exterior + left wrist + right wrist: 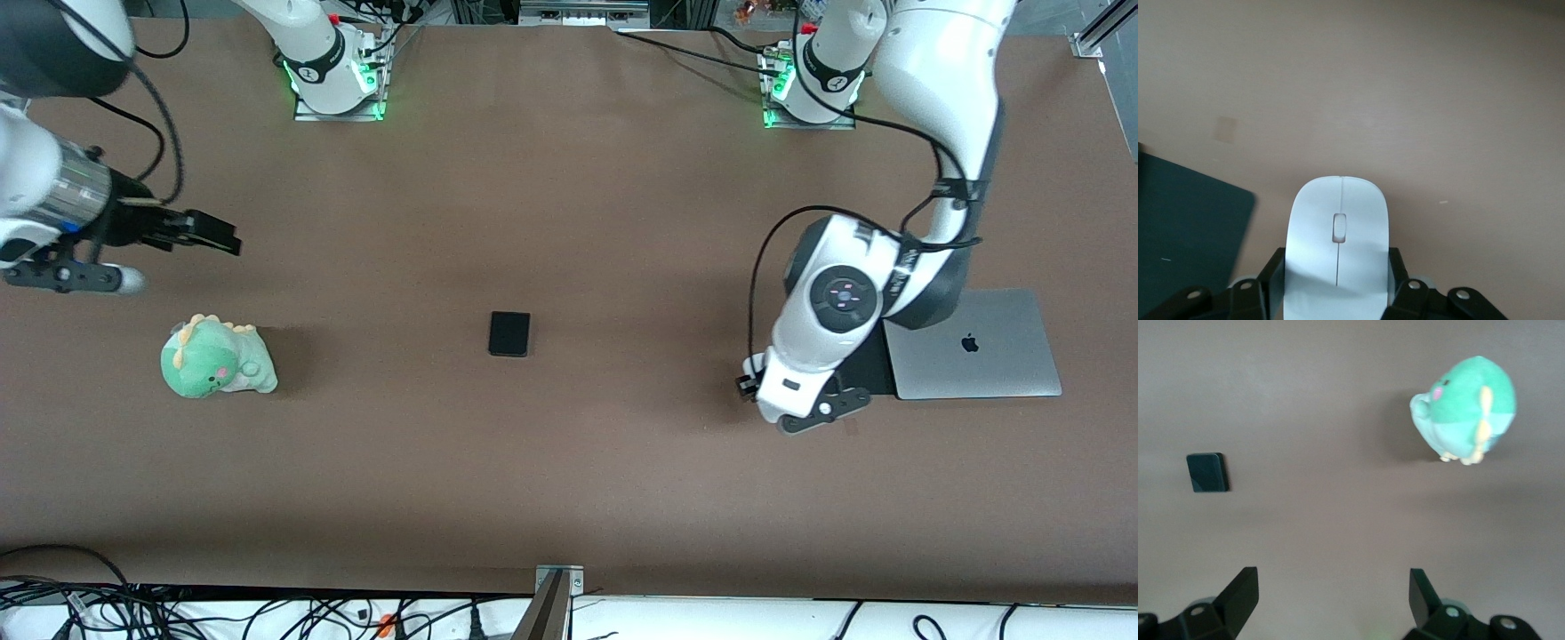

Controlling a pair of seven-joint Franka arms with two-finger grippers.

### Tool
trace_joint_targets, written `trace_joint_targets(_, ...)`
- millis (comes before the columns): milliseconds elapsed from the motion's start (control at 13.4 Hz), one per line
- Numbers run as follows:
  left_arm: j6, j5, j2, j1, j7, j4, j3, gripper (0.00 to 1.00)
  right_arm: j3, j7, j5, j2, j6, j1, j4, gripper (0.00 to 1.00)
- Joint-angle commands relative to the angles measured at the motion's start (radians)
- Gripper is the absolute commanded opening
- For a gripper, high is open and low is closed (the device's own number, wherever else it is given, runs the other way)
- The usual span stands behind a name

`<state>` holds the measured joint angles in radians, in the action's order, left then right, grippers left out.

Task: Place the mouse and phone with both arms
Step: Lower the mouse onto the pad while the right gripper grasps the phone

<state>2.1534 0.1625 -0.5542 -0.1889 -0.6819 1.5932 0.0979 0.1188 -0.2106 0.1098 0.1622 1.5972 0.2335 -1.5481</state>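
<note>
Brown table (569,480), mouse (1337,253) in left hand (1337,283)

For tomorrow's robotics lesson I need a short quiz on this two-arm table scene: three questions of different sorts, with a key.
1. True or false: the left gripper is shut on the white mouse.
2. Multiple choice: the right gripper is
A. shut on the black phone
B. open and holding nothing
C. shut on the green plush dinosaur
3. Fill in: the black phone lies on the brown table between the green plush dinosaur and the silver ____.

Key
1. True; the fingers press both its sides, beside the black mat.
2. B
3. laptop
</note>
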Motion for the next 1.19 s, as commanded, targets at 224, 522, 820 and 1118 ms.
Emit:
trace_joint_targets(224, 0.052, 0.015, 0.183, 0.351, 0.312, 0.276, 0.219, 0.58, 0.002, -0.171, 0.05, 0.1, 0.18, 0.118, -0.04, 1.0)
trace_joint_targets(522, 0.276, 0.023, 0.212, 0.46, 0.375, 0.489, 0.253, 0.59, 0.002, -0.379, 0.051, 0.203, 0.352, 0.239, -0.041, 1.0)
trace_joint_targets(820, 0.427, 0.035, 0.174, 0.488, 0.4, 0.579, 0.249, 0.59, 0.004, -0.484, 0.047, 0.339, 0.554, 0.351, -0.05, 1.0)
trace_joint_targets(1118, 0.465, 0.083, 0.142, 0.525, 0.4, 0.608, 0.247, 0.59, 0.007, -0.483, 0.034, 0.44, 0.673, 0.41, -0.052, 1.0)
